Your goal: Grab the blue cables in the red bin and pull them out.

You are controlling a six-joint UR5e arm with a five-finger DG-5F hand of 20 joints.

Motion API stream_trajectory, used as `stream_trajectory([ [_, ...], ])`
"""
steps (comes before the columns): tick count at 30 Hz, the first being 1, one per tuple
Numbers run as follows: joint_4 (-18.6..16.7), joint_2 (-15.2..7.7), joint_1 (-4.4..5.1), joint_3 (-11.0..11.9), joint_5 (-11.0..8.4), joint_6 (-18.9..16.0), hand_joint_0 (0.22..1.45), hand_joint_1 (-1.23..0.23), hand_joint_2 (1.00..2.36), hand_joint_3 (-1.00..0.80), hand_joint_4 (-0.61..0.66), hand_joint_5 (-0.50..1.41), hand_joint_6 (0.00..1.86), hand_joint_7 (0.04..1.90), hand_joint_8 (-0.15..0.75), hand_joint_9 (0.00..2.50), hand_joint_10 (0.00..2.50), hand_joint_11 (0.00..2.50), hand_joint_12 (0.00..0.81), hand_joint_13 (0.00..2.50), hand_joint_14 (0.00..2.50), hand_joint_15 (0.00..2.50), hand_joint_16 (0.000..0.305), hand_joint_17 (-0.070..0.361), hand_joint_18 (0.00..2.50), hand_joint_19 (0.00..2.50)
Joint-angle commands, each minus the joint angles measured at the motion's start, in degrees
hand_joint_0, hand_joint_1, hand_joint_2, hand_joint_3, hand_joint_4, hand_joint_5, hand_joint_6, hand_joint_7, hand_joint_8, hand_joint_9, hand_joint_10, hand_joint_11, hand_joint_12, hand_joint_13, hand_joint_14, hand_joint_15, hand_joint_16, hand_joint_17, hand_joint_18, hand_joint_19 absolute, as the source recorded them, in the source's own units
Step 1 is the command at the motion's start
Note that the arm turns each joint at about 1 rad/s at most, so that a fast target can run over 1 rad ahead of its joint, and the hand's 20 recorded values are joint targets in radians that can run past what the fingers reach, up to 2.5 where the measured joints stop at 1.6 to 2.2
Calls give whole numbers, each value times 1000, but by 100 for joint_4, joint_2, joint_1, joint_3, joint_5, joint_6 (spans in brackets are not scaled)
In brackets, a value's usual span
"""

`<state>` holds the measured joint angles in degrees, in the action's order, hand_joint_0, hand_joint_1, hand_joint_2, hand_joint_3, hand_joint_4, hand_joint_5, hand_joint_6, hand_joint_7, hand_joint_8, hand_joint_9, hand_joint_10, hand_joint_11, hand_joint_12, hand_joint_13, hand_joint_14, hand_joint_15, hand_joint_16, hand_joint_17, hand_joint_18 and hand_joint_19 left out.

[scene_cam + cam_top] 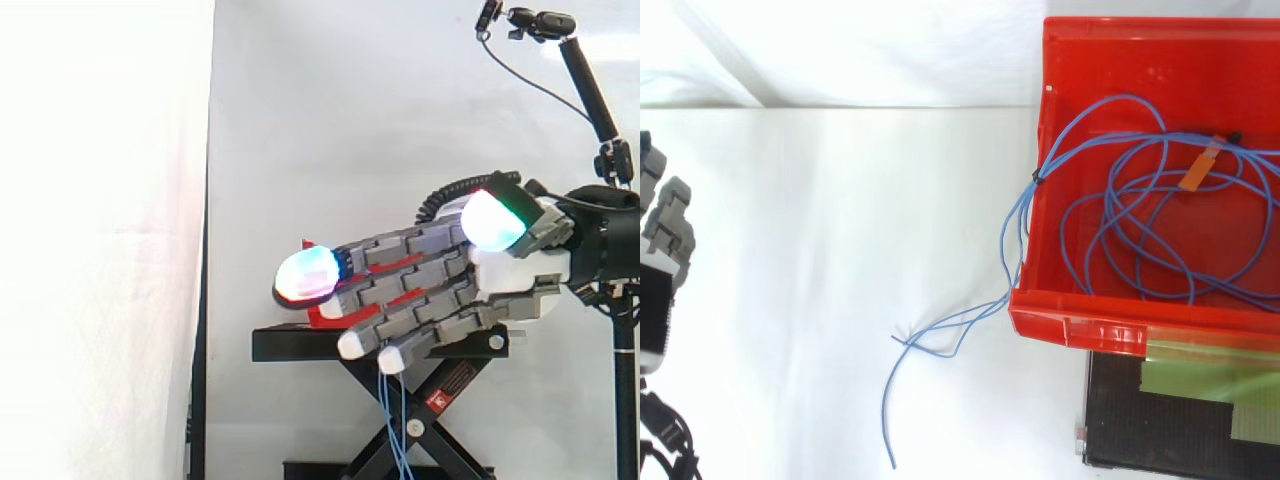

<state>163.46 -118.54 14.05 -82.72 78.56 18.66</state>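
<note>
1. Side view: the hand [478, 282] enters from the right edge and reaches to the left, across the middle of the frame.
2. Hand state: the fingers [410, 300] are extended almost straight and lie close side by side. The thumb pad [495, 222] stands raised above them, and nothing is clamped between thumb and fingers.
3. The red bin [325, 318] shows in small parts behind the fingers, on top of the black stand [300, 345].
4. The blue cables [398, 430] hang straight down from just under the lowest fingertips, in front of the stand's crossed legs. Contact with the fingertips cannot be judged from this view.
5. A small camera on a black pole [590, 90] stands at the upper right.
6. Top view: the hand [658, 270] lies at the left edge of the frame, fingers straight, well apart from the bin and from the cables.
7. The red bin [1042, 120] occupies the upper right and rests on the black stand [1160, 445] at the lower right.
8. Most of the blue cables lie coiled in loose loops inside the bin, with an orange tag [1200, 165] on them.
9. Several strands [958, 322] pass over the bin's left wall and run toward the lower left across the white cloth [840, 200].
</note>
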Motion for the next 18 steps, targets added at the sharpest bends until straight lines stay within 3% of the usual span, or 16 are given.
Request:
stream_trajectory([
  [1, 248, -258, 2, 406, 169, -86, 777, -762, 1000, -1000, 122, 175, 5, 145, 176, 106, 0, 65, 322, 109, 8, 250, 46, 103, 102, 479],
  [6, 713, -258, 19, 529, 177, 63, 777, -762, 1000, -1000, 123, 180, 5, 143, 178, 115, 2, 73, 322, 117, 8, 252, 46, 103, 109, 478],
  [7, 977, -258, 10, 591, 230, 169, 777, -762, 1000, -1000, 123, 181, 5, 144, 179, 119, 0, 62, 322, 119, 8, 245, 46, 103, 109, 478],
  [11, 1469, -258, 19, 810, 415, 511, 777, -762, 1000, -1000, 124, 188, 5, 145, 181, 129, 3, 75, 321, 124, 8, 246, 46, 103, 112, 474],
  [13, 1830, -258, 19, 1030, 582, 898, 778, -762, 1000, -1000, 125, 190, 5, 144, 181, 132, 2, 71, 321, 127, 8, 247, 46, 103, 112, 478],
  [15, 2208, -258, 10, 1311, 705, 1548, 777, -761, 1000, -1000, 128, 193, 5, 146, 182, 136, 2, 72, 320, 129, 9, 247, 46, 103, 114, 478],
  [16, 2357, -258, 19, 1426, 705, 1900, 777, -762, 1000, -1000, 128, 194, 5, 144, 182, 137, 2, 81, 320, 129, 9, 252, 46, 103, 113, 476],
  [18, 2462, -258, 19, 1522, 714, 2234, 778, -761, 1000, -1000, 128, 194, 5, 144, 183, 140, 2, 82, 320, 133, 8, 252, 46, 103, 117, 483],
])
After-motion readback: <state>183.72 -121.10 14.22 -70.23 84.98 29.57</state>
